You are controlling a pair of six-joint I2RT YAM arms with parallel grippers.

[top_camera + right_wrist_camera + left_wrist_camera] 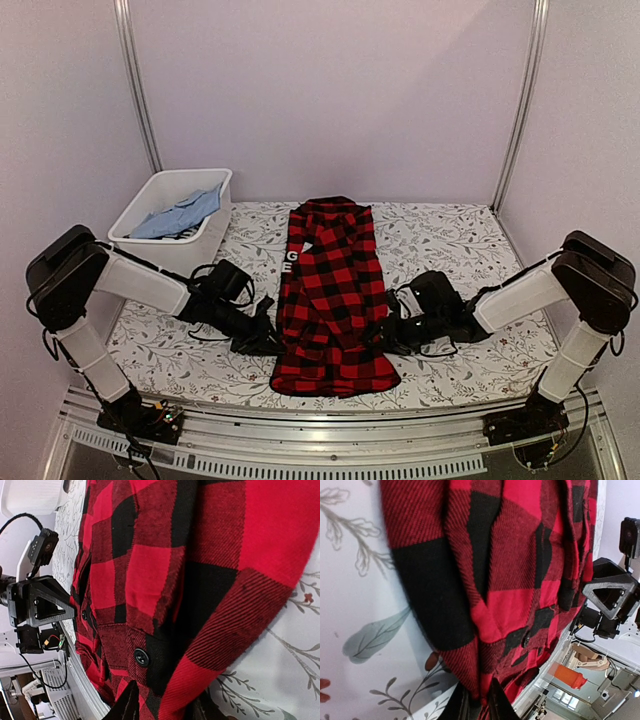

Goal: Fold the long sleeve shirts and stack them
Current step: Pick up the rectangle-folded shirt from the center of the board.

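Observation:
A red-and-black buffalo check shirt (pixel 335 290) lies as a long, narrow strip down the middle of the table, collar at the far end, with a white lettered tag (pixel 291 258) on its left edge. My left gripper (pixel 268 338) is at the shirt's near left edge. In the left wrist view (pixel 479 705) it is shut, pinching a fold of the shirt (pixel 510 580). My right gripper (pixel 388 335) is at the near right edge. In the right wrist view (pixel 162 707) a thick fold of the shirt (pixel 165 570) sits between its fingers.
A white plastic bin (pixel 200 243) stands at the back left and holds a blue cloth (pixel 182 214). The table has a floral cover (pixel 450 235). A metal rail (pixel 330 415) runs along the near edge. Walls close in the back and both sides.

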